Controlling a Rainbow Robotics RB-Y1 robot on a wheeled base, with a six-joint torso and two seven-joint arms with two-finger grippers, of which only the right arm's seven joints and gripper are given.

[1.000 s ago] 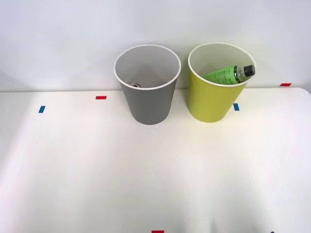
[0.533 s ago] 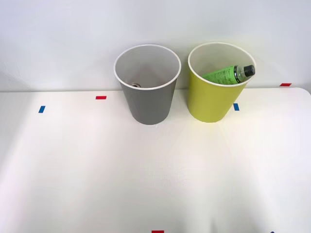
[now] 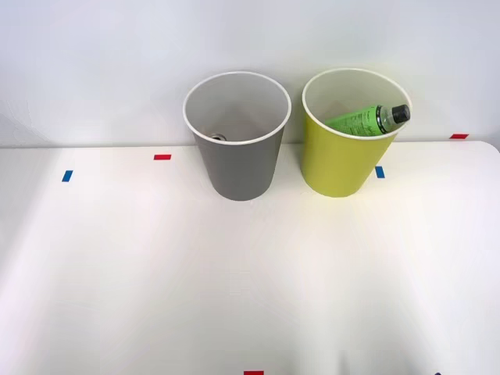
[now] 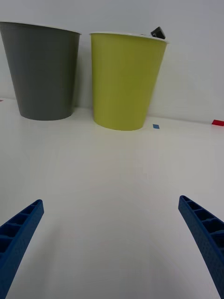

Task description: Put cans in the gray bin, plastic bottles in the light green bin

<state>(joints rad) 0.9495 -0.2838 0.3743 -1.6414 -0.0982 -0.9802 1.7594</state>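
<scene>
Nearest, the right hand [image 4: 112, 243] is hanging low over the bare white tabletop [image 3: 250, 281], its two blue ribbed fingers [image 4: 21, 233] spread wide and gripping nothing. No can or bottle is lying loose on the tabletop in front of it, so the sorting is looking finished or nearly so. The sensible thing for this step is to be keeping the hand released and clear of both bins, staying level above the surface so that the fingers are not scraping it or knocking a rim.

Farther back, the gray bin [image 3: 238, 160] and the light green bin [image 3: 344, 156] are standing upright side by side, close but not touching, near the tabletop's far edge. Inside the gray bin, a can [image 3: 216, 137] is showing only as a silver sliver down at the bottom. The green plastic bottle [image 3: 363, 119] is sitting inside the light green bin, leaning across it. Its long axis is running slantwise from low on the robot's left to high on the right, with the black cap [image 3: 401, 113] pointing up at the right-hand rim and just poking above it.
</scene>
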